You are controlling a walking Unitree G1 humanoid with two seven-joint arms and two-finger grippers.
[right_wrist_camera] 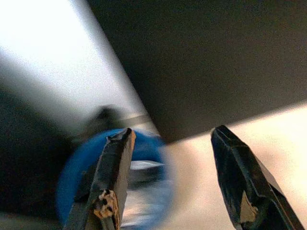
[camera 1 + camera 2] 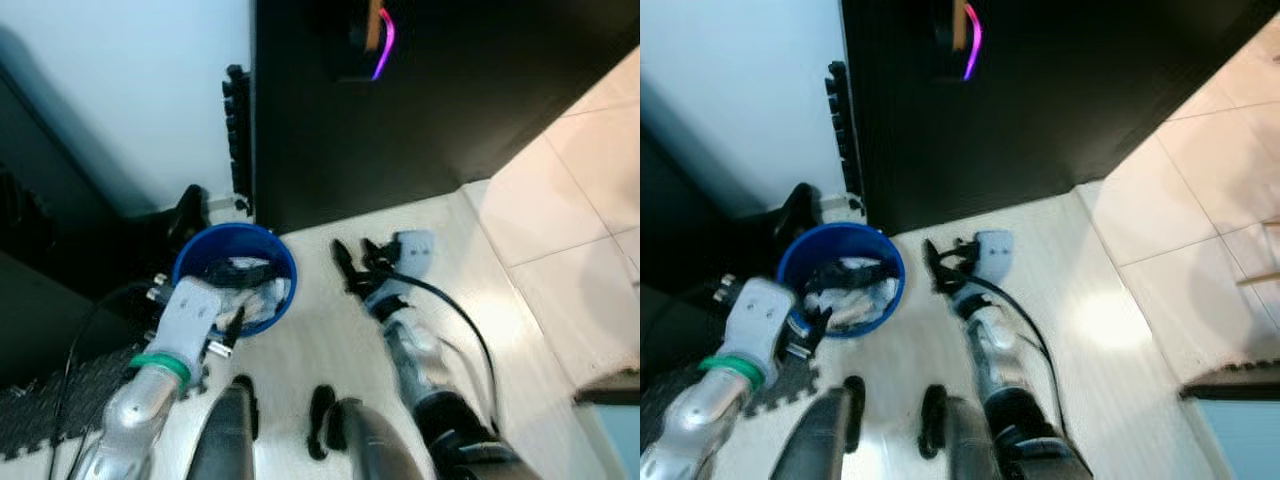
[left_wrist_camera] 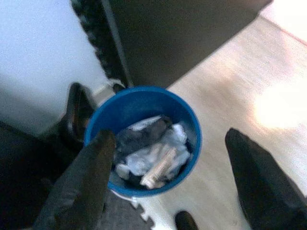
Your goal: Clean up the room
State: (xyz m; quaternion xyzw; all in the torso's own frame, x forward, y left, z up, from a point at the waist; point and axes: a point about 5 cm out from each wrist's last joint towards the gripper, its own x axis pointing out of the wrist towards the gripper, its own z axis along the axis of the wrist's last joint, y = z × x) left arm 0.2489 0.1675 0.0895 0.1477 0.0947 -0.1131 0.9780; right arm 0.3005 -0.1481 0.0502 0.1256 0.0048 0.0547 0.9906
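One blue bucket [image 2: 236, 275] sits on the pale floor [image 2: 470, 280] by the dark cabinet [image 2: 420, 90], and the left gripper [image 3: 172, 177] hangs right above it, fingers spread and empty. The right gripper [image 2: 352, 268] hovers just beside it, also wide apart, gripping nothing. Crumpled scraps [image 3: 151, 151] fill the bucket, too blurred to count.

Showing two silver-grey arms at the lower frame, the left arm [image 2: 135, 405] wearing a green band below a pale grey wrist block. Trailing a black cable along the right arm [image 2: 425, 370] toward its pale wrist housing. Ending in the left end effector [image 3: 172, 177] and right end effector [image 1: 168, 182], each carrying two long black fingers [image 1: 240, 177].
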